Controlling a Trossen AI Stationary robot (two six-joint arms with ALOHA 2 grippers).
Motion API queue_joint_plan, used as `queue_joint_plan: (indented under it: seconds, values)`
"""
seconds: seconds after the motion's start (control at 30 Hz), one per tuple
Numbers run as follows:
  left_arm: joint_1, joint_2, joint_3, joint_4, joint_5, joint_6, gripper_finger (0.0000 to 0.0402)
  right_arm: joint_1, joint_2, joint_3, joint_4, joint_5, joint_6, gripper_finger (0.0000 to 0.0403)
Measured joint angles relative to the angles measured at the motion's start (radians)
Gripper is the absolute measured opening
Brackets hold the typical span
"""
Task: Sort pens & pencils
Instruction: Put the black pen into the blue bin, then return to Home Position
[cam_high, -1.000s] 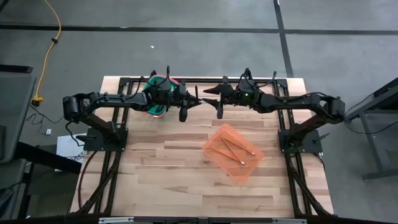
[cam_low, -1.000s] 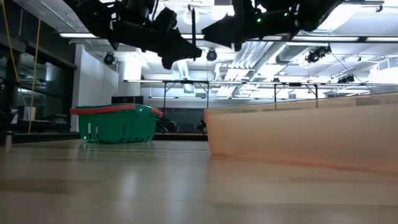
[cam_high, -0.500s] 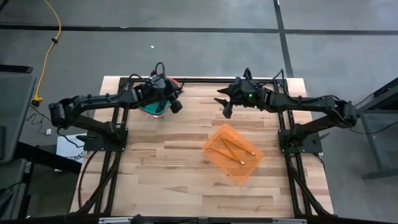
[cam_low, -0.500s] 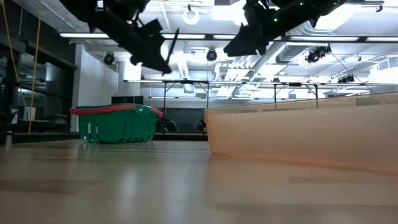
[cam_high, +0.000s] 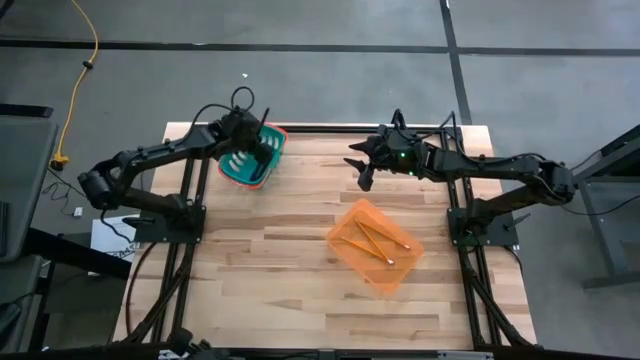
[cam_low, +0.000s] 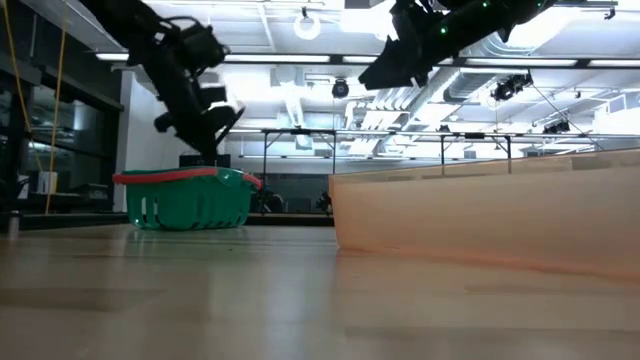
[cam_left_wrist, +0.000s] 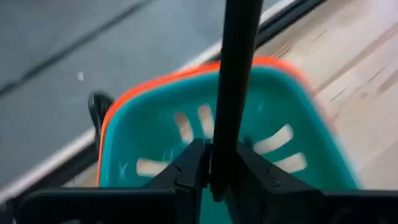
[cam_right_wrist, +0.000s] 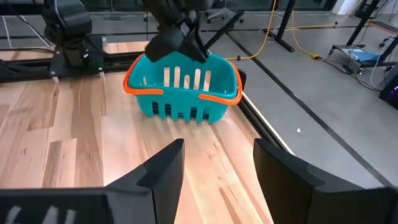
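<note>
My left gripper (cam_high: 257, 148) hangs over the teal basket with the orange rim (cam_high: 250, 165), shut on a black pen (cam_left_wrist: 233, 87). The basket stands at the table's far left; it shows in the low view (cam_low: 190, 200) with the left gripper (cam_low: 205, 125) just above its rim. My right gripper (cam_high: 362, 172) is open and waits in the air over the far middle of the table; in its wrist view (cam_right_wrist: 214, 168) nothing lies between its fingers. Orange-yellow pencils (cam_high: 370, 240) lie inside the orange basket (cam_high: 385, 275). I see no other pens. My left gripper pinches the black pen between its two fingers near the pen's lower end (cam_left_wrist: 219, 163). The rest of the pen sticks out past the fingertips. The pen is lifted clear, above the teal basket's (cam_left_wrist: 155, 143) inside. The fingers come slanting down from above.
The orange basket's wall (cam_low: 480, 225) fills the right of the low view. Black frame rails (cam_high: 330, 130) run along the table's far edge and both sides. Bare wood (cam_high: 270, 270) lies between the two baskets and toward the near edge.
My left gripper has carried the pen from the table's far middle, close to my right gripper, toward the left edge and down until it is over the teal basket. My right gripper has drawn back a little toward the right, then kept still.
</note>
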Motion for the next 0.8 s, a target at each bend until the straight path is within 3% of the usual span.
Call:
queue_joint_plan:
  seconds: [0.23,0.57,0.8]
  values:
    - [0.054,0.060,0.000,-0.090,0.075,-0.069,0.0065,0.000,0.000,0.000,0.002,0.000,0.001,0.0183]
    - [0.053,0.143,0.000,-0.225,0.111,-0.115,0.0002,0.046,0.000,0.000,0.005,-0.003,-0.035,0.0183]
    - [0.053,0.141,0.000,-0.217,0.096,-0.129,0.0026,0.066,0.000,0.000,0.004,-0.003,-0.057,0.0183]
